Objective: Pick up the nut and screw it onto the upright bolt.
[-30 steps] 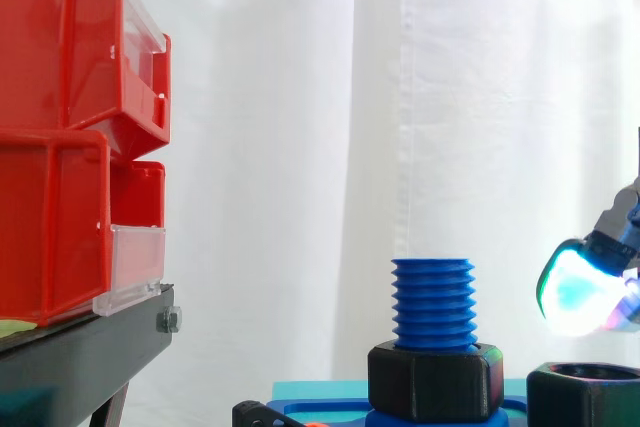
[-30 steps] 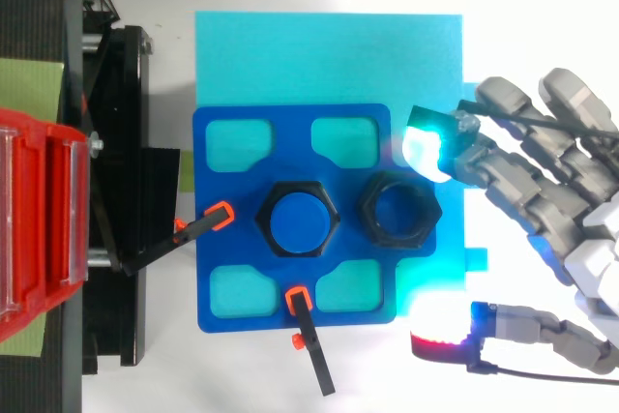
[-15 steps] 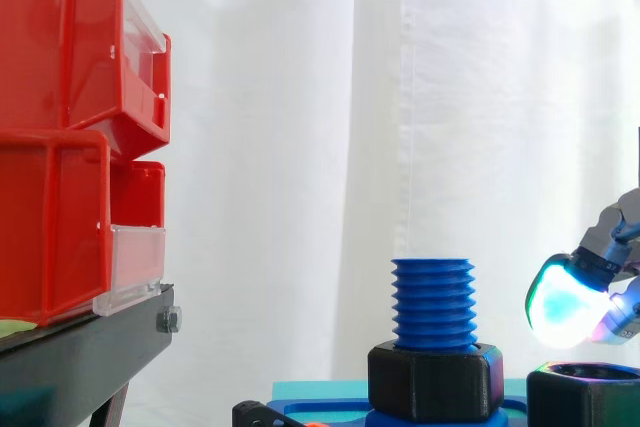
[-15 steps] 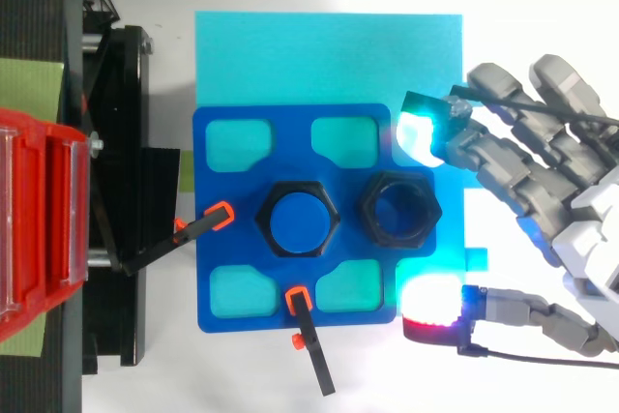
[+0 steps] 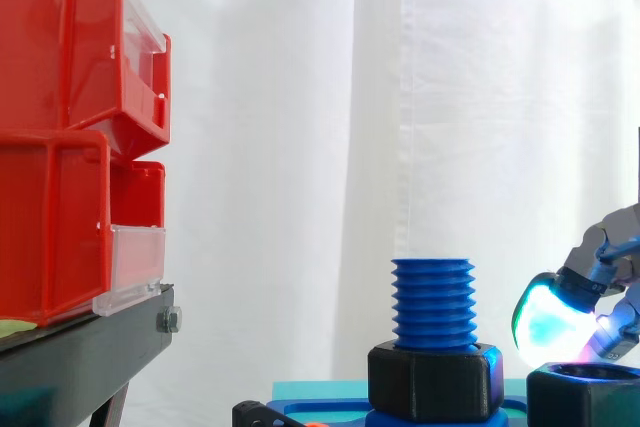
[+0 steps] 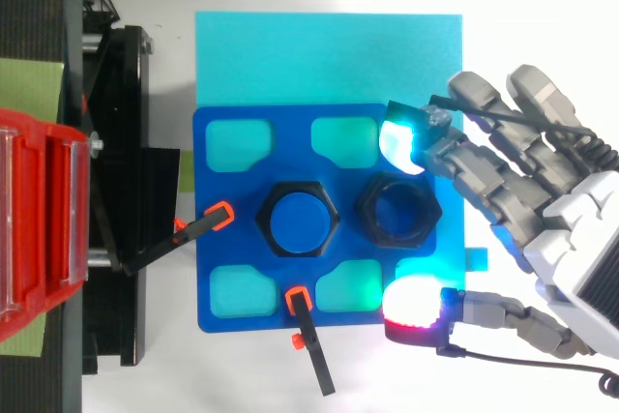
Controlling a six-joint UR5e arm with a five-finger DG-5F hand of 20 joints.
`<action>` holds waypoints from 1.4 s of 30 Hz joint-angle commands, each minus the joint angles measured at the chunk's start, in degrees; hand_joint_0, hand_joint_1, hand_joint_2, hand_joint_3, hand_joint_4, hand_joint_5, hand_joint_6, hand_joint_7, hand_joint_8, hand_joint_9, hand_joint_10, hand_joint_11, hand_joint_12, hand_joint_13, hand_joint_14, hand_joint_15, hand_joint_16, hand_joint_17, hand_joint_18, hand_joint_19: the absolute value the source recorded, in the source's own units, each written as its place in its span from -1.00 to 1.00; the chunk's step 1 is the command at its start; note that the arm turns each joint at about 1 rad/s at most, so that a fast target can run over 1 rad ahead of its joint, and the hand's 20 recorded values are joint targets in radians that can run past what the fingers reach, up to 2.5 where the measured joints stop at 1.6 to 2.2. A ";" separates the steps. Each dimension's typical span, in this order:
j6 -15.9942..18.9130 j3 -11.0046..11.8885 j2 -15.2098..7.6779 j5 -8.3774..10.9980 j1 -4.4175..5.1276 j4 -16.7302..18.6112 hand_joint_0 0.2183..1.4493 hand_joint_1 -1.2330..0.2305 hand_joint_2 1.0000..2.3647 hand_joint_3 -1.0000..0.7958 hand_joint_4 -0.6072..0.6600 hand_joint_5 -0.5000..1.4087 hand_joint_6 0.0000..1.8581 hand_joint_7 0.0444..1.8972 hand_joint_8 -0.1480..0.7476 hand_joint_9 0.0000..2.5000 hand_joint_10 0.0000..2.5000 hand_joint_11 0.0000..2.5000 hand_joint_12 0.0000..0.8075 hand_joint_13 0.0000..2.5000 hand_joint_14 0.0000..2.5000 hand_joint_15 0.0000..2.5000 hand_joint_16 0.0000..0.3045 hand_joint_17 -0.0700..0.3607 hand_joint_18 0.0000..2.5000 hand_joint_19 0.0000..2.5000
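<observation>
I count two red bins (image 5: 60,127) stacked left, one hand (image 6: 571,239), and one blue tray (image 6: 290,142) holding one upright bolt (image 5: 432,302) and two nuts: a base nut (image 5: 435,382) round the bolt, and the loose nut (image 6: 398,212) beside it, between the hand's spread, empty fingers (image 6: 399,147).

No legible text, numbers, signs in either view. Clear label fronts (image 5: 135,267) on red bins (image 5: 60,137) seemingly blank; side angle poor.
</observation>
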 commanded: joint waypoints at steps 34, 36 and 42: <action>2.25 0.57 0.00 -2.38 -1.81 -5.23 -0.37 -0.01 -0.99 -0.38 0.37 -0.70 -0.19 0.01 -0.09 -0.60 -1.00 -1.00 -0.50 -0.73 -1.00 -1.00 -0.90 -0.52 -0.99 -1.00; 3.39 0.66 0.00 -2.73 -1.81 -5.31 -0.37 0.00 -0.99 -0.37 0.37 -0.70 -0.16 -0.02 -0.08 -0.59 -1.00 -0.99 -0.50 -0.73 -1.00 -1.00 -0.90 -0.52 -0.99 -1.00; 5.85 1.09 0.00 -3.87 -1.98 -5.84 -0.36 0.00 -0.99 -0.37 0.36 -0.71 -0.14 -0.03 -0.08 -0.58 -1.00 -0.99 -0.51 -0.72 -1.00 -1.00 -0.91 -0.53 -0.98 -1.00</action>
